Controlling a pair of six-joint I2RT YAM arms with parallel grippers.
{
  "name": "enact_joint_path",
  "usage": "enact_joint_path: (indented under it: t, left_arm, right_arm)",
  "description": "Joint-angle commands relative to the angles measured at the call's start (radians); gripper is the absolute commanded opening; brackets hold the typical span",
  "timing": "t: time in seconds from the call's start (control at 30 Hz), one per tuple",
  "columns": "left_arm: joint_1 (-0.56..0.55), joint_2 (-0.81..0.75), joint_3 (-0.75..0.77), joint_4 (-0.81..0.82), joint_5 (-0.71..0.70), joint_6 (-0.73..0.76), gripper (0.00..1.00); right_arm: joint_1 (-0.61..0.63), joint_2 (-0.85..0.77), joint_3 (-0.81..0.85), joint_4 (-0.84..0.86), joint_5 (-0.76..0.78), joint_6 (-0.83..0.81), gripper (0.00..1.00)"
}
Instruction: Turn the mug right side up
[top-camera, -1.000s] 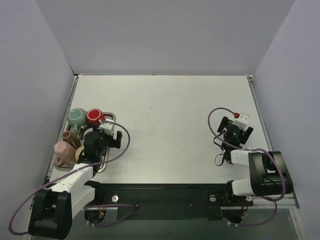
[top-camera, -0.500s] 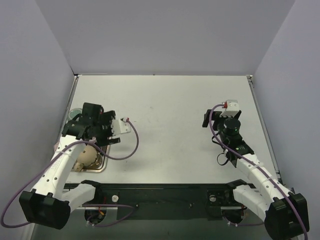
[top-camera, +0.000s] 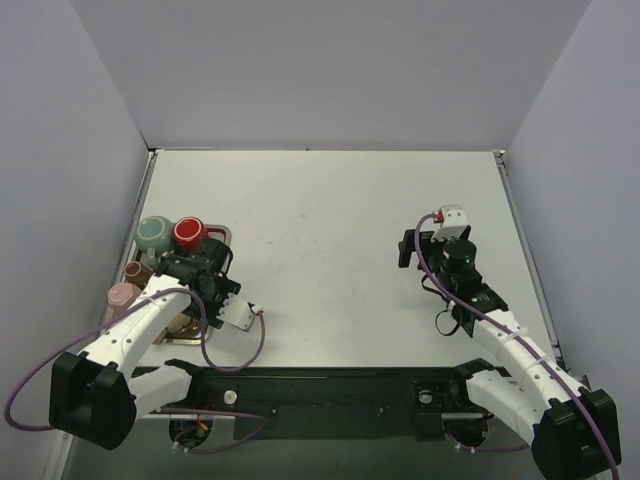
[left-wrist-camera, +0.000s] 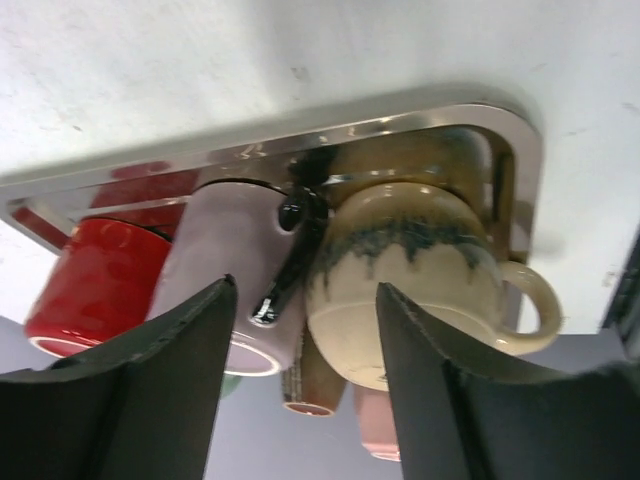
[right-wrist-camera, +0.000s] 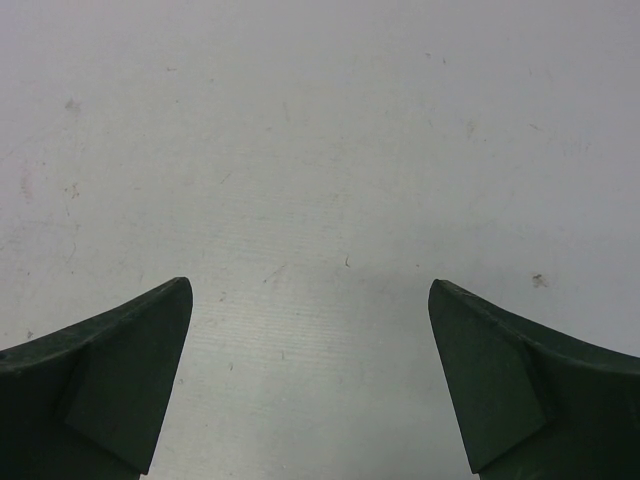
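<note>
- White table (top-camera: 330, 200) within grey walls (top-camera: 330, 70); we see its centre bare.
- Metal tray (left-wrist-camera: 527, 190) hugs the left edge; left gripper (left-wrist-camera: 303, 320) partly open before cream mug (left-wrist-camera: 400, 270); right gripper (right-wrist-camera: 310, 300) spread.

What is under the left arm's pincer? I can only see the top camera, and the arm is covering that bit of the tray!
Observer: The left wrist view shows a cream mug with blue-green drips. It sits upside down on the metal tray, flat bottom facing away from it.
Operator: Is the pincer grabbing it?
Observer: No. The left pincer is partly open, and neither finger touches the mug.
Operator: And the other pincer?
Observer: The right pincer is open too, facing the white table.
</note>
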Motion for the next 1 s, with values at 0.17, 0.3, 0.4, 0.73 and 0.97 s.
enact_joint_path:
  t: [0.17, 0.3, 0.4, 0.73, 0.97]
  left_arm:
    - [0.005, 0.055, -0.036, 0.177, -0.025, 0.104, 0.66]
    - [0.013, 0.077, -0.045, 0.170, -0.054, 0.132, 0.66]
    - [0.019, 0.089, -0.030, 0.130, -0.057, 0.146, 0.67]
    - [0.066, 0.120, -0.090, 0.484, 0.010, 0.201, 0.59]
    - [0.054, 0.129, -0.086, 0.524, 0.006, 0.162, 0.56]
  right_arm:
    - [0.005, -0.009, -0.032, 0.079, 0.007, -0.002, 0.98]
    - [0.005, 0.001, -0.036, 0.097, -0.010, -0.002, 0.98]
    - [0.006, 0.005, -0.041, 0.108, -0.004, -0.002, 0.98]
    - [0.006, 0.015, -0.046, 0.128, -0.027, 0.001, 0.99]
    - [0.006, 0.034, -0.043, 0.130, -0.027, 0.001, 0.98]
